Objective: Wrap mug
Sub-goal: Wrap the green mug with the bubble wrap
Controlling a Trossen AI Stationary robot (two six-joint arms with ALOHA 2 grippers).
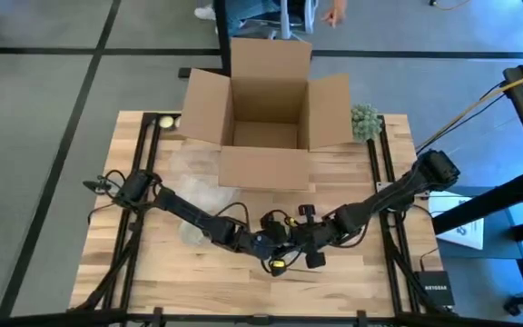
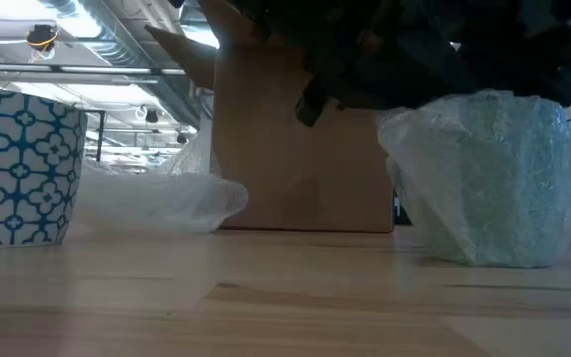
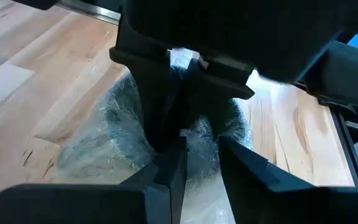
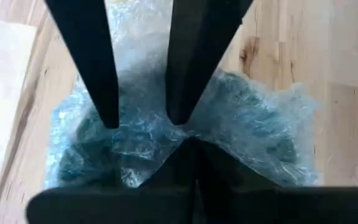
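Left gripper (image 3: pixel 197 146) sat over the wrapped mug (image 2: pixel 489 178), fingers a little apart with bubble wrap (image 4: pixel 253 134) bunched between them, apparently pinching the film. Right gripper (image 4: pixel 143 121) met it from the other side; its fingers were closed together and pressed tips-down into the wrap on top of the mug, and whether they actually gripped any film couldn't be told. In the high view both grippers converged near the table's front centre, just in front of the open cardboard box (image 1: pixel 266 113); the mug itself was hidden under them there. Low view showed the mug standing upright on the wooden table (image 2: pixel 266 297), green body fully sheathed in wrap around the sides, film flaring loose near the top. Progress judgement: mostly done, sides covered, top edges gathered; what seemed left was tucking or closing the loose film at the opening and letting go, possibly boxing. Elsewhere: a blue-and-white patterned cup (image 2: pixel 18 164) unwrapped, well apart from the mug, with a spare plastic sheet (image 2: pixel 152 203) lying just beside it.
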